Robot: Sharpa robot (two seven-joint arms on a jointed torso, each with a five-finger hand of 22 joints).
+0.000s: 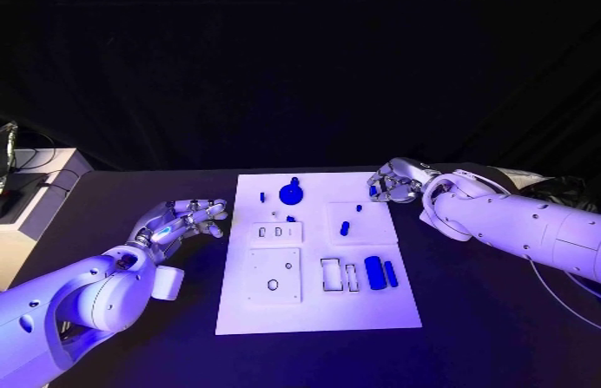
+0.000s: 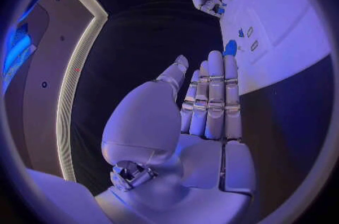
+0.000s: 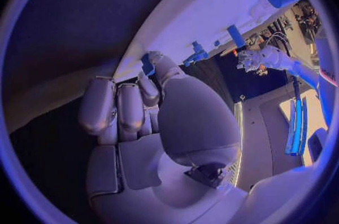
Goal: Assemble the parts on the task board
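Surface: black surface (image 1: 125, 188) under a dark backdrop, with the white task board (image 1: 376, 314) lying in the middle, its long axis running away from the robot.
Parts: small blue parts lay on the board: a round blue piece with a stub (image 1: 291, 193) near the far edge, a short blue peg (image 1: 345, 227) toward the middle, and two blue bars (image 1: 376, 272) side by side in the near right area, their long axes running near-to-far.
Left robot hand: the left robot hand (image 1: 186, 219) hovered off the board's left edge, about level with the two small slots (image 1: 271, 231); fingers straight and lying side by side, holding nothing.
Right robot hand: the right robot hand (image 1: 396, 182) sat at the board's far right corner, fingers curled in; in the right wrist view a small blue piece (image 3: 147, 64) showed at its fingertips (image 3: 152, 74), which I judged to be pinched there, though the grip was partly hidden.
Key relation: the round piece lay to the robot's left of the right robot hand and at much the same depth, about midway between the two hands; the bars lay nearer the robot than it, well apart.
Judgement: the next move looked to belong to the right robot hand, placing what it carried.
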